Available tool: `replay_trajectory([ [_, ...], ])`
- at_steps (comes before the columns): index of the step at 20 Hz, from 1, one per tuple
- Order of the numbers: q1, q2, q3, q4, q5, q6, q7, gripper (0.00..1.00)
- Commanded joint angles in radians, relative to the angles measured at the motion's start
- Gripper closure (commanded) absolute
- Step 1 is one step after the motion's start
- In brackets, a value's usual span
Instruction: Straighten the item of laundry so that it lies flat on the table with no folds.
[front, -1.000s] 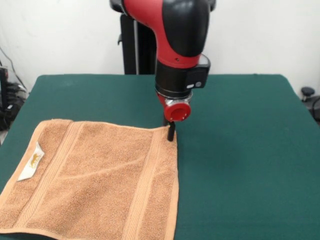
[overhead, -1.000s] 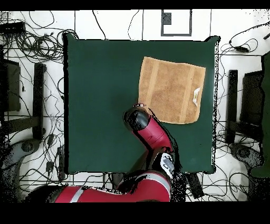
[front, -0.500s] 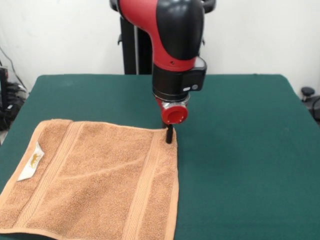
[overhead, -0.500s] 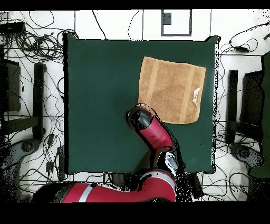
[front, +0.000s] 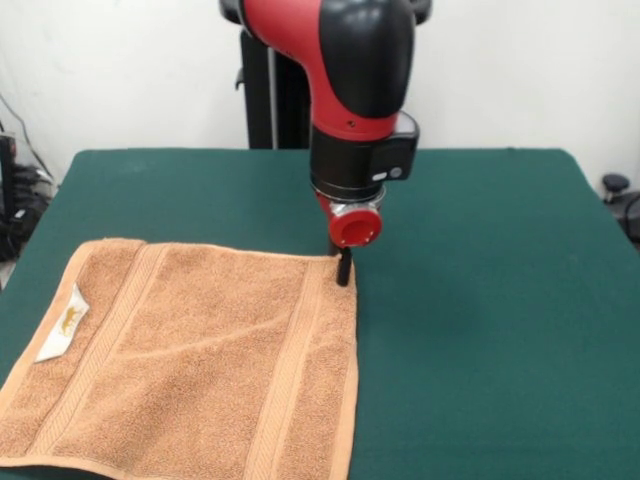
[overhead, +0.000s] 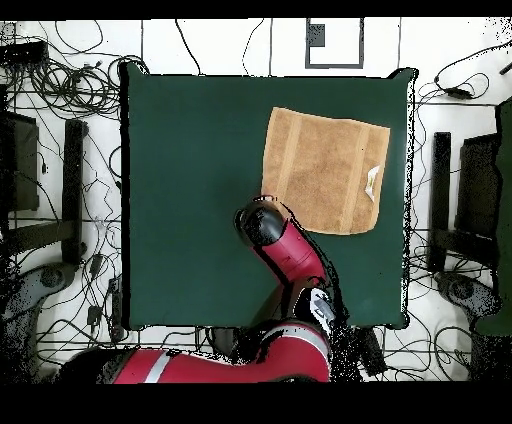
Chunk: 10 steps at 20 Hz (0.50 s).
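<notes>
Towel (front: 190, 360) is lying spread out on the table (front: 480, 300), showing only a faint crease. My gripper (front: 343, 268) is hovering at its far corner, having barely moved; whether it is gripping I cannot tell. Flattening is looking nearly finished.

Towel's (front: 190, 360) near edge cut off, apparently.

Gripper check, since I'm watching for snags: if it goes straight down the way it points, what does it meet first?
Probably the towel, right at its far corner; the gripper may already touch it. Depth is unclear, so it could meet the table just beside it.
</notes>
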Motion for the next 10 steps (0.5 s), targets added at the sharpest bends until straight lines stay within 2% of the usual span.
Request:
replay_trajectory([
  [1, 0.030, 0.018, 0.107, 0.052, 0.017, -0.009, 0.215, 0.00],
  [10, 0.004, -0.011, 0.138, 0.105, 0.015, -0.037, 0.208, 0.00],
])
